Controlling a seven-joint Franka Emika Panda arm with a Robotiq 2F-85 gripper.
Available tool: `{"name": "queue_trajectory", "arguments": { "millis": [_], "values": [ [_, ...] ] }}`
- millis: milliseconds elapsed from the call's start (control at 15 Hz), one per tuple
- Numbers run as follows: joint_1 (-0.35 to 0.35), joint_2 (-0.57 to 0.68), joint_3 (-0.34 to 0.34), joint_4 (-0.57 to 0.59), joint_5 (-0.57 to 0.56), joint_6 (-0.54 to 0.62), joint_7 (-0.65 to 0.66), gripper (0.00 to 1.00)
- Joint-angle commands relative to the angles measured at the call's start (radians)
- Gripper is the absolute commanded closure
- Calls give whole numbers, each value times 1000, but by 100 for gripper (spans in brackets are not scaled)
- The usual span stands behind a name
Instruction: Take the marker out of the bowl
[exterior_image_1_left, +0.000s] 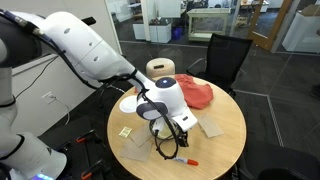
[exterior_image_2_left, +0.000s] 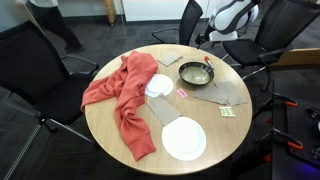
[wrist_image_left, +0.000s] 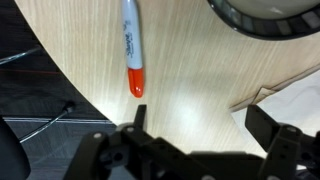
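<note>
The claw (wrist_image_left: 198, 122) hangs above the desk (wrist_image_left: 190, 60) with its jaws wide apart and nothing between them. In the wrist view its two dark fingers (wrist_image_left: 137, 120) come up from the bottom edge, one on each side, and only bare wood shows in the gap.

The marker (wrist_image_left: 132, 50) is out of the bowl (wrist_image_left: 268, 14). It lies flat on the desk, apart from the bowl, with its red-orange cap pointing toward the claw and its white body running off the top of the wrist view. The cap tip sits just above one finger, off to that side rather than centred in the gap, and close to the curved desk edge. In an exterior view the marker (exterior_image_1_left: 188, 162) shows as a small red streak near the desk rim, just beside the lowered claw (exterior_image_1_left: 170, 140).

Only a piece of the bowl's dark rim shows in the wrist view's top corner. In an exterior view the bowl (exterior_image_2_left: 196, 72) stands near the far desk edge, by the arm (exterior_image_2_left: 232, 15).

A pale sheet (wrist_image_left: 292, 100) lies on the desk next to the other finger. A red cloth (exterior_image_2_left: 120, 95) sprawls across the desk, and a white plate (exterior_image_2_left: 184, 140) sits well apart from the bowl.
</note>
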Motion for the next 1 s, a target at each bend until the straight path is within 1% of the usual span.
{"name": "queue_trajectory", "arguments": {
  "millis": [0,267,400,533,600,933],
  "values": [
    [57,-179,-24,-151,-35,-24,11,0],
    [123,-298,-64,-230,-124,-64,52,0],
    [138,-346,-63,-252,-169,-104,78,0],
    [143,-382,-47,-263,-208,-142,107,0],
    [102,-315,-22,-220,-176,-99,69,0],
    [96,-313,-17,-221,-179,-103,74,0]
  ]
}}
